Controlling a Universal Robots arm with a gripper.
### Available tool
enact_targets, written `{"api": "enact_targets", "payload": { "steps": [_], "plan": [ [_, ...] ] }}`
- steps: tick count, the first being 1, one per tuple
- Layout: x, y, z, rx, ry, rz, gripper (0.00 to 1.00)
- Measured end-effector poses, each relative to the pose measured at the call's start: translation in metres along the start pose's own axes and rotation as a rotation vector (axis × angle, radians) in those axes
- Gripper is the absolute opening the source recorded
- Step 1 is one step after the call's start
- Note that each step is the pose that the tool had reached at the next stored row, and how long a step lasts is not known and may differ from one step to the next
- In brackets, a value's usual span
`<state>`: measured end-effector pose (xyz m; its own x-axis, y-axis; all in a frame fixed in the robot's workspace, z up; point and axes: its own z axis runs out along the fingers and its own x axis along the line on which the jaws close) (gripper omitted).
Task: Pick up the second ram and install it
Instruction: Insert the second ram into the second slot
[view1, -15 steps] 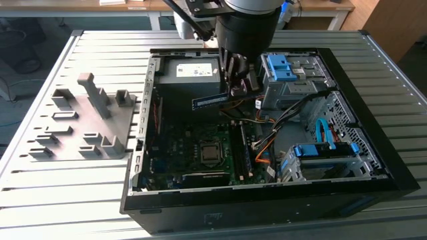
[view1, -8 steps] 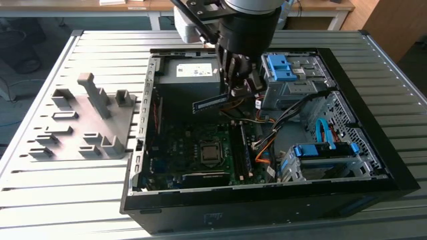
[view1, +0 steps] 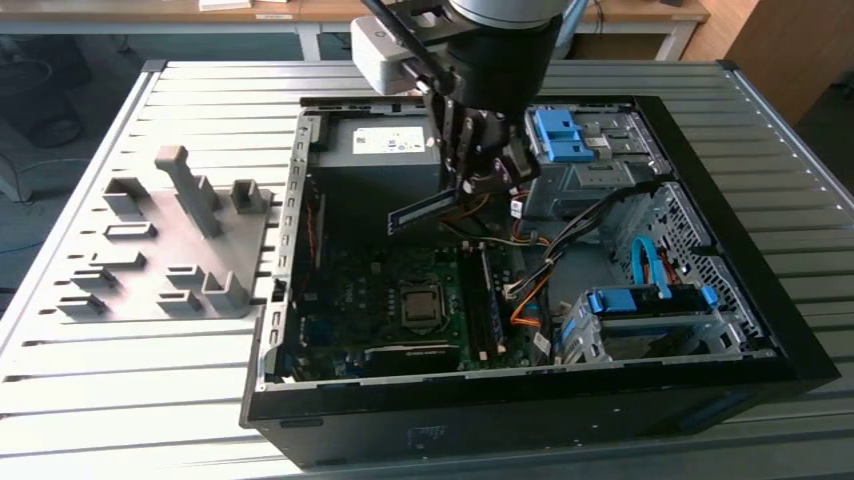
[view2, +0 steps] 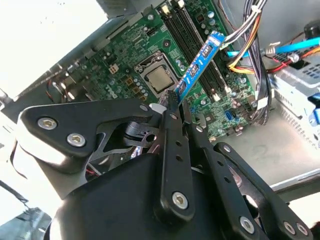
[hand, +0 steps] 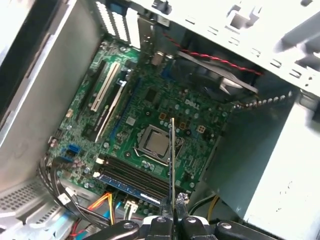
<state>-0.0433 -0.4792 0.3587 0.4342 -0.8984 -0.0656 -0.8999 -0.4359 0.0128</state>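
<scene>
We have the second ram (view2: 200, 62) clamped by one end between the closed jaws: lifted, hanging tilted over the motherboard (view2: 125, 65) inside the case (view1: 534, 400). It is in no slot yet.

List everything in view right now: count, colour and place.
second ram: one, blue-green, in the gripper above the motherboard, not in a slot
computer case: one, black, open, on the table
motherboard: one, green, on the case floor
drive brackets: two, blue, inside the case toward the exterior view's right
holder blocks: one set, gray, on the table, exterior view's left of the case
table: one, gray slatted, under everything
gripper: one, black, shut on the second ram
</scene>
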Motion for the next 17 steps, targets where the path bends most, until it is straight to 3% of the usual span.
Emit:
{"api": "enact_targets", "payload": {
  "steps": [12, 17],
  "plan": [
    [0.0, 0.0, 0.0002, -0.0095, 0.0019, -0.145, 0.14],
    [0.0, 0.0, 0.0002, -0.0113, 0.0022, -0.171, 0.14]
  ]
}}
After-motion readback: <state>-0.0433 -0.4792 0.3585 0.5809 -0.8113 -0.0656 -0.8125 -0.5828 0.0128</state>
